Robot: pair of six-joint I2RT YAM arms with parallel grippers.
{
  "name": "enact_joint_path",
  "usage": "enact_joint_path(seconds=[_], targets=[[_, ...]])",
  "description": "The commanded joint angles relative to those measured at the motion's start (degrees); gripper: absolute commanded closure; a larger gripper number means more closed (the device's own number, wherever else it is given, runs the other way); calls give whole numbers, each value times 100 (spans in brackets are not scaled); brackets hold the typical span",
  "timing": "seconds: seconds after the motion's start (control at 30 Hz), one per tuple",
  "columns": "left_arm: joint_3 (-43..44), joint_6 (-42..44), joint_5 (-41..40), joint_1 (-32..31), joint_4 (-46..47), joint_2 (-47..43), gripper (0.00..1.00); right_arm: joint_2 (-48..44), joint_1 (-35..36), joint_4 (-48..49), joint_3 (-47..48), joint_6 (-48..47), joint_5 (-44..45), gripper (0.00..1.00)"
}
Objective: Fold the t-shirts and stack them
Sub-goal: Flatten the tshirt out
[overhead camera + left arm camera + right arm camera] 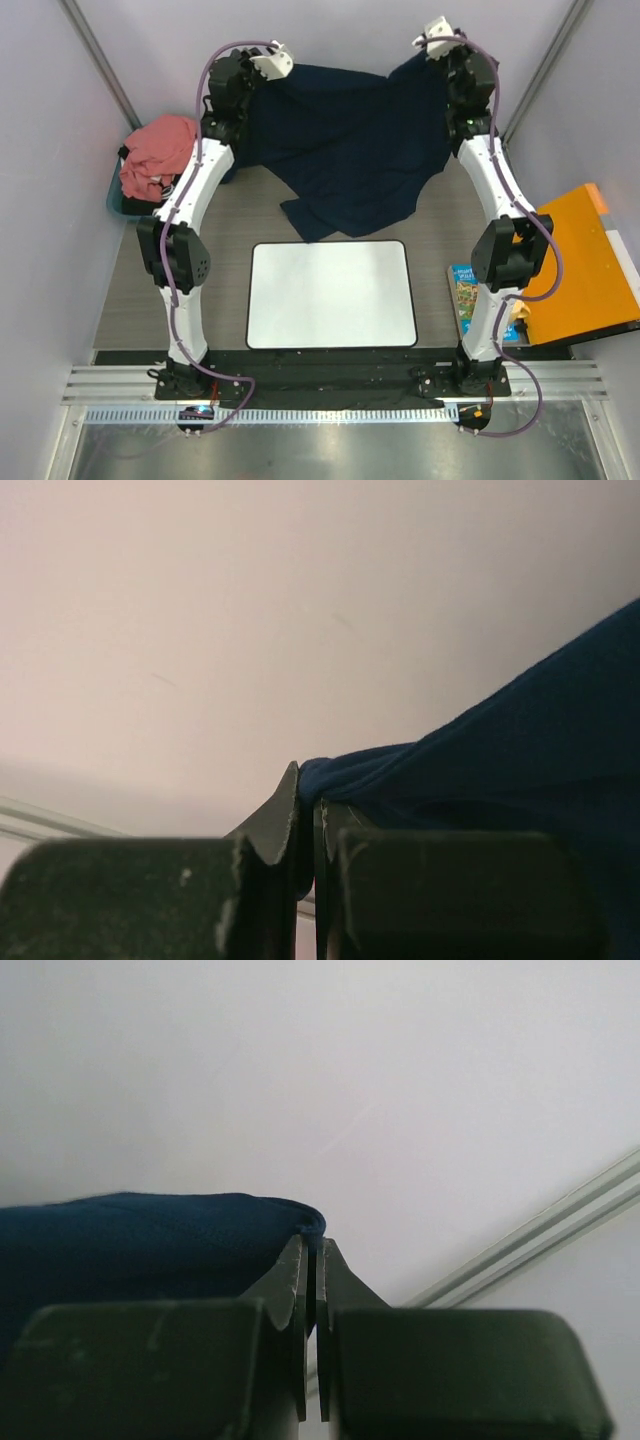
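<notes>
The dark navy t-shirt (350,140) hangs spread between both raised grippers at the back of the table, its lower end drooping onto the wood near the white mat. My left gripper (262,75) is shut on one top corner of it (480,770); my left gripper (308,802) pinches the cloth edge. My right gripper (432,50) is shut on the other top corner (140,1235); my right gripper (312,1250) grips the fold. The salmon-pink t-shirt (158,152) lies crumpled in a bin at the left.
The white rounded mat (331,294) lies on the near middle of the table. An orange panel (580,265) sits at the right edge, with a colourful book (465,290) beside the right arm. A teal bin (115,200) holds the pink shirt.
</notes>
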Motion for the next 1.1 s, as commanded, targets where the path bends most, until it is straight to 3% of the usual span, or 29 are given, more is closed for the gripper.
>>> enact_joint_path(seconds=[0.0, 0.07, 0.13, 0.17, 0.2, 0.3, 0.4, 0.57, 0.63, 0.8, 1.07], targets=[[351, 350, 152, 91, 275, -173, 100, -650, -33, -134, 1167, 749, -499, 99], [46, 113, 503, 161, -200, -735, 100, -1290, -77, -690, 914, 1056, -1177, 99], [-350, -213, 1355, 258, -956, -1262, 100, -1826, -129, -1533, 406, 1189, -2135, 99], [-1075, -353, 1862, 372, -1193, -2039, 100, -2551, -138, -2145, 98, 1233, -2599, 99], [-1256, -415, 2146, 408, -1561, -2255, 100, -2767, -130, -2708, -53, 1347, -2787, 99], [-1530, -548, 2359, 469, -2421, -2967, 100, -3471, -139, -3931, -195, 1260, -3473, 99], [-1749, -635, 2570, 557, -2593, -3651, 100, -3972, -139, -4461, -56, 1225, -3667, 99], [-1645, -460, 2448, 601, -1954, -4147, 100, -3956, -139, -4507, 858, 1119, -3194, 99], [-1496, -486, 2448, 619, -1697, -4121, 100, -3877, -147, -4096, 1088, 1128, -3018, 99], [-1249, -662, 2763, 619, -1854, -3726, 100, -3667, -147, -3111, 816, 724, -2605, 99], [-1030, -276, 2729, 619, -2338, -2278, 100, -2508, -139, -2496, 17, 233, -2200, 99]])
